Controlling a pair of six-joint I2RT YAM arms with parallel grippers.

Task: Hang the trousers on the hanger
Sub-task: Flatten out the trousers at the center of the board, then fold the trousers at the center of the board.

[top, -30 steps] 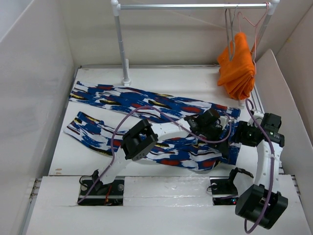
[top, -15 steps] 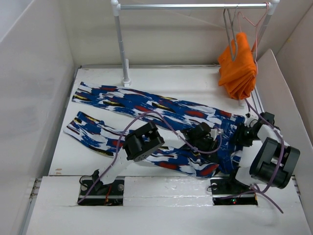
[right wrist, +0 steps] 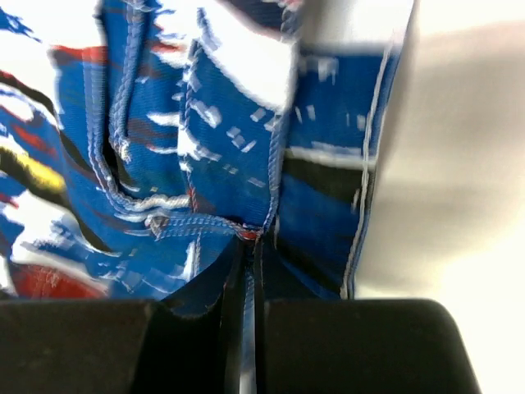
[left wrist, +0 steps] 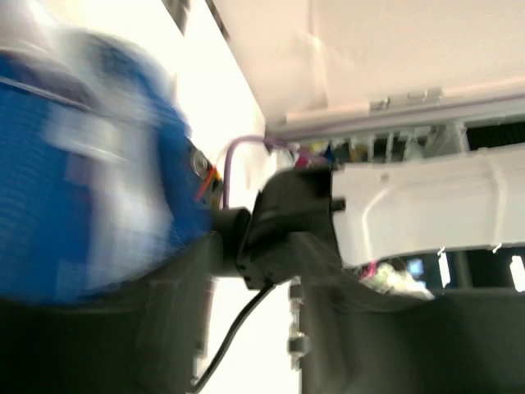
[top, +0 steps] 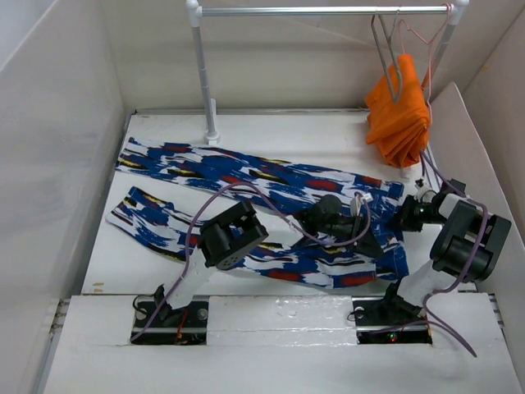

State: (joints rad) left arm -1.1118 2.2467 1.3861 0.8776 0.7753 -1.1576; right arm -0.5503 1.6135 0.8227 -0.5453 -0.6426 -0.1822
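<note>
trousers [top: 246, 174] spread across table [top: 295, 131], garment [top: 398, 111] on rail [top: 328, 11] behind

We count: one trousers [top: 271, 182] below the rail [top: 328, 11]. At the rail's right end: one orange garment [top: 399, 111], one grey hanger [top: 379, 45], one pinkish wire hanger [top: 414, 33]. Two arms: left arm [top: 234, 238], right arm [top: 463, 242].

Blue patch-patterned trousers [top: 246, 176] lie flat, legs leftward.
</note>
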